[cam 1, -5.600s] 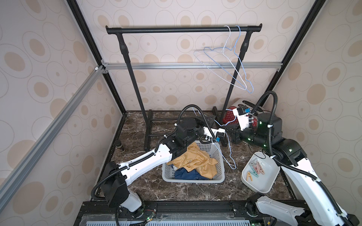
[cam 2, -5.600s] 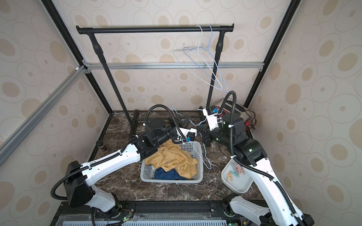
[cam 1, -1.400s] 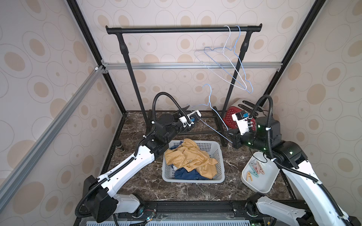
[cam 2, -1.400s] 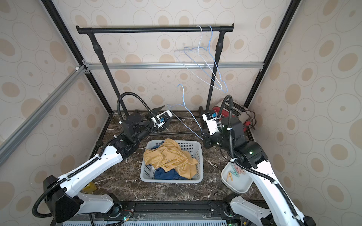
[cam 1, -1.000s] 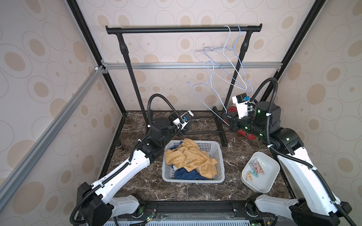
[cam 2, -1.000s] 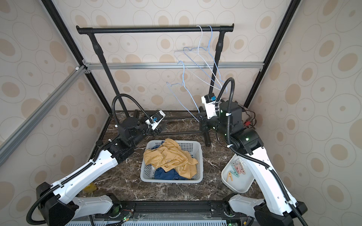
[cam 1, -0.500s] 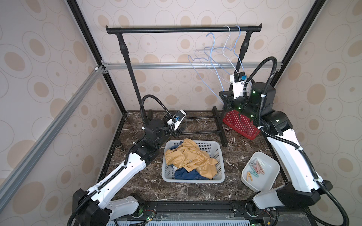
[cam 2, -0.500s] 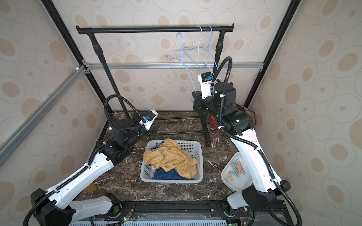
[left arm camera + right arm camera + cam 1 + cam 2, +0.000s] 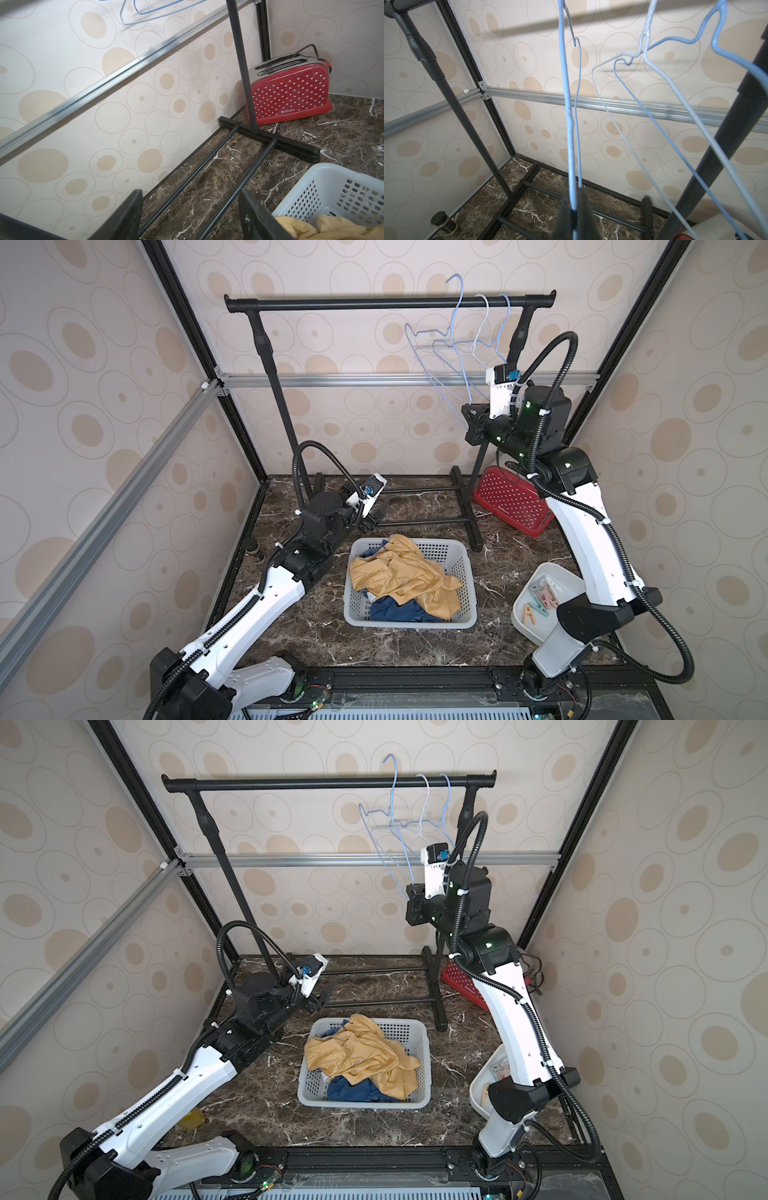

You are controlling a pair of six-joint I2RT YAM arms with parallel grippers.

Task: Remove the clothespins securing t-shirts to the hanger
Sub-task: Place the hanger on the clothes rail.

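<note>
We find the right jaws shut on a bare light-blue wire hanger [image 9: 566, 87], long axis upright, hook above the black rail [image 9: 374, 303]. Left jaws wide, empty, low. Pastel plastic clothespins [image 9: 542, 599] lie in the white tub [image 9: 524, 614]. Crumpled mustard and navy t-shirts [image 9: 399, 576] fill the grey basket [image 9: 409, 624].

The t-shirts [image 9: 405, 578] lie crumpled in the basket [image 9: 409, 624]. The yellow shirt [image 9: 361, 1052] is on top, the navy shirt [image 9: 395, 610] shows under it at the front, and a bit of blue cloth [image 9: 368, 552] shows at the back. The clothespins [image 9: 542, 597], pink, teal and yellow, lie loose in the bin [image 9: 552, 570]. One blue hanger [image 9: 569, 124] is bare and tilted, its lower corner pinched in the right gripper [image 9: 574, 193] and its hook above the rail [image 9: 353, 303]. Two more hangers [image 9: 646, 31] hang bare on the rail beside it.
</note>
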